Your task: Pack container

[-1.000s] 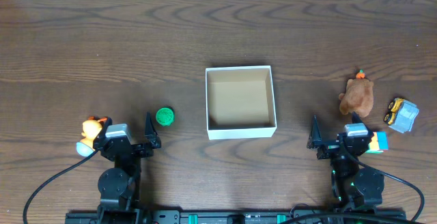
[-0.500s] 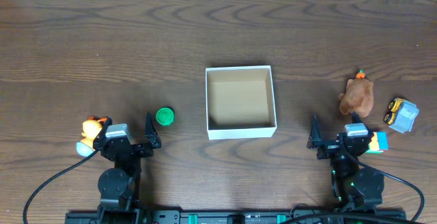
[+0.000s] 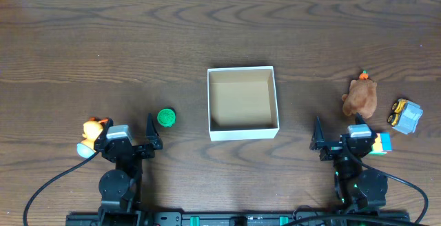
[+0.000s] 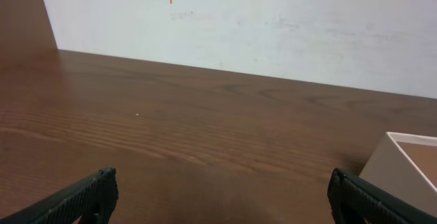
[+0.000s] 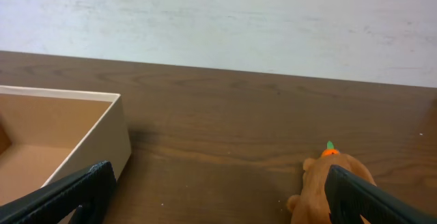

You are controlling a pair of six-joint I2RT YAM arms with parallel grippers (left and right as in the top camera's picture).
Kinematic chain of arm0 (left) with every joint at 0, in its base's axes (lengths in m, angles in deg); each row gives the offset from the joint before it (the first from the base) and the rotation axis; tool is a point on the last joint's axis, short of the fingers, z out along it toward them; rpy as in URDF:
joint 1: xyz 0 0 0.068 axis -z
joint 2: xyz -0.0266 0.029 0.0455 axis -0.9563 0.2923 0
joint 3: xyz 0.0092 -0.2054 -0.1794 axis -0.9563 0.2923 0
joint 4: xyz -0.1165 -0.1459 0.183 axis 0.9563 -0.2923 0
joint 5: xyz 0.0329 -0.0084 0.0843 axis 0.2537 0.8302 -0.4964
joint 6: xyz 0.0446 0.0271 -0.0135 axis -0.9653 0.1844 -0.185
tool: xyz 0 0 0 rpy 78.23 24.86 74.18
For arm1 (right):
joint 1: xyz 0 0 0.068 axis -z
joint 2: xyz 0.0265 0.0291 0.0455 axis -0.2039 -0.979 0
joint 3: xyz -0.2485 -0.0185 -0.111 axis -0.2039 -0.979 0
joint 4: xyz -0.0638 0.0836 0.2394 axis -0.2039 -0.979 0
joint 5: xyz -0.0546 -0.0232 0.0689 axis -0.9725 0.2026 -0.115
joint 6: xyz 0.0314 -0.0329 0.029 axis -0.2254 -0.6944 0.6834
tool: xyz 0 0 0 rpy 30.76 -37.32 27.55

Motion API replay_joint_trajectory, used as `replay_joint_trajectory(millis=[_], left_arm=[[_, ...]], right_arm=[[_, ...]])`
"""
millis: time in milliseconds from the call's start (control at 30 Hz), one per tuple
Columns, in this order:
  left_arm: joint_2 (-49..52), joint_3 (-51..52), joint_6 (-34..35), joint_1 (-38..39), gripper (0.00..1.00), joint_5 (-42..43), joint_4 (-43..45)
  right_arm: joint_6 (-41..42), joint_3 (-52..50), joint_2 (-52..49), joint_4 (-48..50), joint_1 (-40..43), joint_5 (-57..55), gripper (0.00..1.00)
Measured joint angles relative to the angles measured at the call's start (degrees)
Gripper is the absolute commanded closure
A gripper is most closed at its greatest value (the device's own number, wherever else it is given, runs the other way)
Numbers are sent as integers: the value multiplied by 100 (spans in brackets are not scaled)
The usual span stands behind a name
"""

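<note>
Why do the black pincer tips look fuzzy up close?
Left wrist view: the left pincer's fingertips look soft, probably too near the lens; the container corner is crisper. Right wrist view: same for the right pincer's fingertips. Overhead view: sharp, evenly lit.

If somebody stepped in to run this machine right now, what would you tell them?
Grippers: left gripper has jaws open, empty; right gripper the same.
The container sits mid-table with nothing in it.
A green round toy and an orange toy lie to its left; a brown plush, a toy car and a coloured block to its right.
Done: nothing packed. Left: all five toys.
</note>
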Motion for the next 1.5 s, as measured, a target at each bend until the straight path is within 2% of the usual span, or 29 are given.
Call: replay_joint_trajectory(millis=[633,867,967,1033,1133,1267,1500], left_arm=[[0,0,0,0,2,-2,2],[0,2,52,0,2,-2,68],[7,-72,243,0,2,37,-166],[76,-299,328,0,2,81,-706],[407,-658,409,0,2,138,-1344],[1318,-1681,452,0,2,175,-1786],[3045,-3781,566,0,2,195,-2889]], right_arm=[[17,-9,0,31,0,57,1],[651,-9,0,42,0,184,1],[785,-4,-13,42,0,160,1],[846,114,-94,-105,0,7,1],[892,621,-356,-640,0,-243,1],[914,1969,-1193,-1604,46,-734,1],[892,4765,-3606,-3679,1023,-918,1]])
